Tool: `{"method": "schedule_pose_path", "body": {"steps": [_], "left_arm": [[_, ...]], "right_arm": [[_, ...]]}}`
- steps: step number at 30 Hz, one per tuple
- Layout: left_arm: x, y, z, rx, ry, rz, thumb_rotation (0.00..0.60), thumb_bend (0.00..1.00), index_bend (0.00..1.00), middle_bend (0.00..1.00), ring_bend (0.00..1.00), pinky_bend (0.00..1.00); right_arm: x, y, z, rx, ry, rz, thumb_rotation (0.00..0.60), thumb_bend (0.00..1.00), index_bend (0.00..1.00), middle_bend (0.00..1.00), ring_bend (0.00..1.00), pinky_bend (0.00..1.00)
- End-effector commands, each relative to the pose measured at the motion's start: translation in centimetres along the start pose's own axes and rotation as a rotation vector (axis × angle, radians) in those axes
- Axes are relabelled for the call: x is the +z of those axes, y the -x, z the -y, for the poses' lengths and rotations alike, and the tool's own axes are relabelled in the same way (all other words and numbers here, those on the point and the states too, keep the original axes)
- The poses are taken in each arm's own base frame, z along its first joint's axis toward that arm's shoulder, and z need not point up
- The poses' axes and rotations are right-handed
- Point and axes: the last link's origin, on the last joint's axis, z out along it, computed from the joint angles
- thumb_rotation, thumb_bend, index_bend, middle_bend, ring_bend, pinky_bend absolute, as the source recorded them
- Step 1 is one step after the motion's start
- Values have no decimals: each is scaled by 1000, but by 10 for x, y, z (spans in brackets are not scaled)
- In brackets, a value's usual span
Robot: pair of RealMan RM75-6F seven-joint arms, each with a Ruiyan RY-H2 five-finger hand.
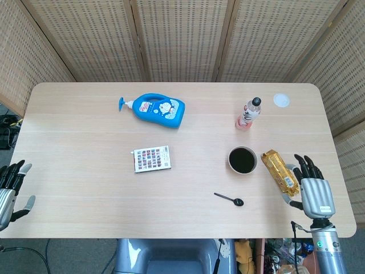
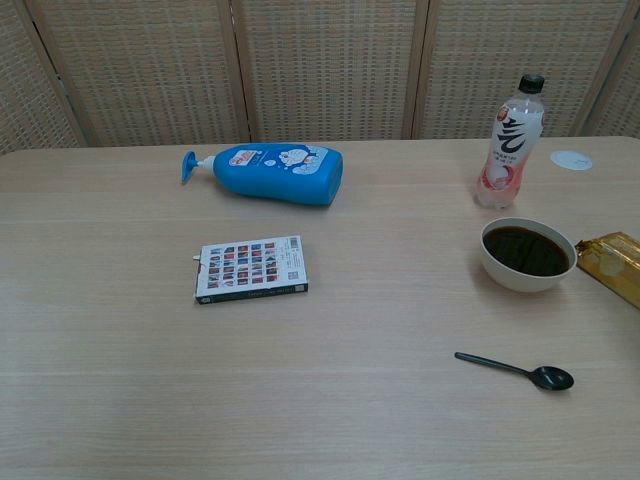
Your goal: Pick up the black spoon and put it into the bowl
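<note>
Surface: we see a pale woodgrain table with rounded corners before woven rattan screens | black spoon, slim glossy plastic, lies near the round white bowl, apart | left hand, right hand: both empty, fingers spread

black spoon flat on table, at 6 o'clock of bowl, apart; bottle upright at bowl's 12
</note>
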Motion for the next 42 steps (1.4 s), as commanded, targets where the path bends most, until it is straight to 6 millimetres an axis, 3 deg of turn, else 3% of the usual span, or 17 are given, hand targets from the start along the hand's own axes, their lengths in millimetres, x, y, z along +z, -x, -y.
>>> {"method": "schedule_pose_path", "body": {"steps": [1, 13, 22, 30, 34, 39, 42], "left_arm": [[0, 0, 0, 1, 0, 0, 600, 419, 0, 0, 0, 0], [1, -1, 0, 5, -2, -2, 600, 419, 0, 0, 0, 0], [3, -1, 0, 10, -3, -1, 600, 419, 0, 0, 0, 0], [4, -1, 1, 13, -6, -1, 600, 419, 0, 0, 0, 0], [4, -1, 2, 15, -8, 1, 600, 419, 0, 0, 0, 0], [4, 0, 3, 17, -12, 3, 600, 419, 0, 0, 0, 0], [4, -1, 4, 18, -12, 1, 600, 419, 0, 0, 0, 0]], "right_arm": [[0, 0, 0, 0, -1, 0, 600, 167, 295, 174, 29, 223], [3, -5, 8, 9, -44, -4, 600, 166, 295, 194, 36, 223], [9, -11, 27, 14, -153, 55, 600, 167, 295, 302, 177, 249], [21, -11, 51, -35, -293, 172, 600, 187, 295, 490, 428, 530], [25, -8, 60, -59, -346, 220, 600, 229, 295, 671, 652, 760], [31, 5, 75, -123, -438, 365, 600, 369, 295, 814, 828, 925], [34, 12, 80, -152, -468, 422, 600, 522, 295, 879, 896, 985]]}}
